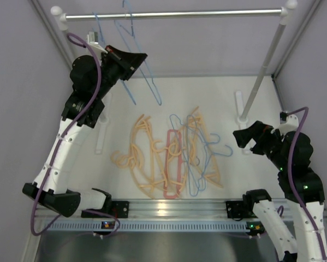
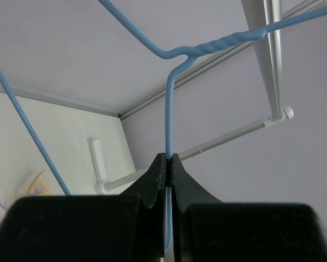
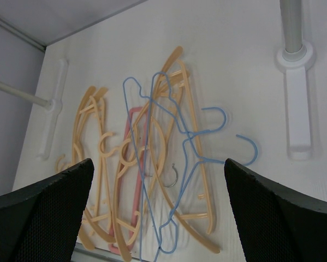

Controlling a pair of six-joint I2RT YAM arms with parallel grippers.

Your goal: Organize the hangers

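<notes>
Two light-blue wire hangers (image 2: pixel 168 120) are up at the silver rail (image 1: pixel 174 13). The left gripper (image 2: pixel 168 164) pinches one, and its wire rises straight out of the closed jaws. Ahead of the right gripper (image 3: pixel 158 180), whose jaws are wide, lies a tangled pile: one pink-red hanger (image 1: pixel 173 195), two blue ones (image 3: pixel 253 143) and about four peach hangers (image 3: pixel 171 61). Their long axes run away from the jaws.

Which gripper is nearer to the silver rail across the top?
Left. The left gripper is raised close to the rail, shut on a blue wire hanger. The right gripper hangs open low beside the hanger pile, far from the rail.
</notes>
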